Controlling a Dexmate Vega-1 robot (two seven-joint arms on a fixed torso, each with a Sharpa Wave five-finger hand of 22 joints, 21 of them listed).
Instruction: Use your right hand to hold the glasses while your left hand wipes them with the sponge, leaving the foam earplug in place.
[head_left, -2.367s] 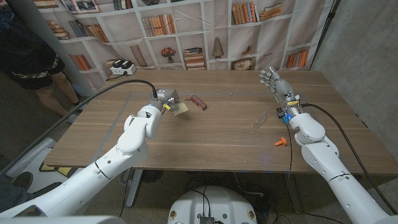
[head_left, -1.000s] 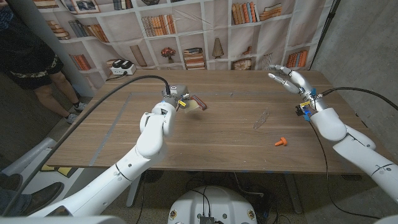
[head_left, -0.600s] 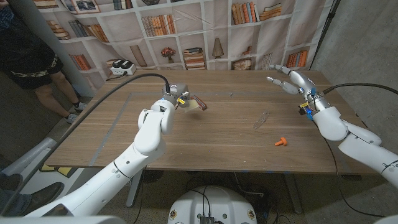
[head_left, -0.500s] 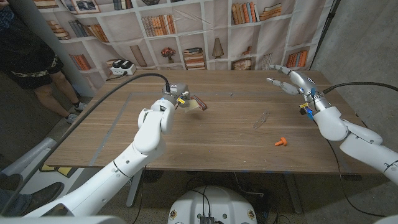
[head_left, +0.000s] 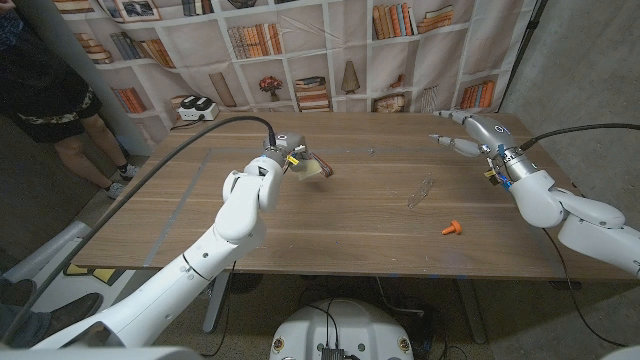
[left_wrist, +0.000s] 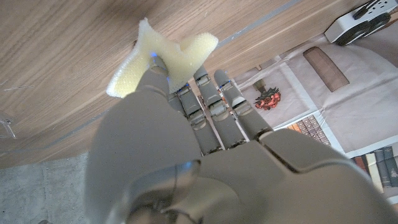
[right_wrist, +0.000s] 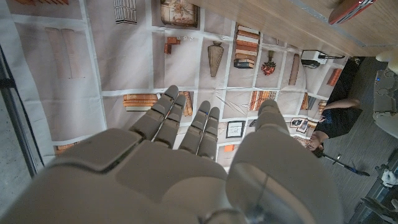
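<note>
The clear, thin-framed glasses (head_left: 421, 190) lie on the wooden table (head_left: 340, 225), right of centre and roughly midway between near and far, with nothing touching them. Just nearer and a little to the right sits the small orange foam earplug (head_left: 452, 227), apart from the glasses. Further right and toward the far edge, the robot's white right hand (head_left: 468, 131) hangs above the table with its fingers spread apart, holding nothing; in the right wrist view those fingers (right_wrist: 186, 121) reach out toward the bookshelf backdrop (head_left: 300, 50) behind the table. Well to the left, in the far half of the table, the white left hand (head_left: 282, 158) grips the pale yellow sponge (head_left: 310, 172); the left wrist view shows the sponge (left_wrist: 163, 59) pinched at the fingertips (left_wrist: 205, 81) against the wood grain. Touching or just behind the sponge lies a small dark reddish object (head_left: 318, 163). At the far left a person in dark clothing (head_left: 40, 90) stands beside the table.
</note>
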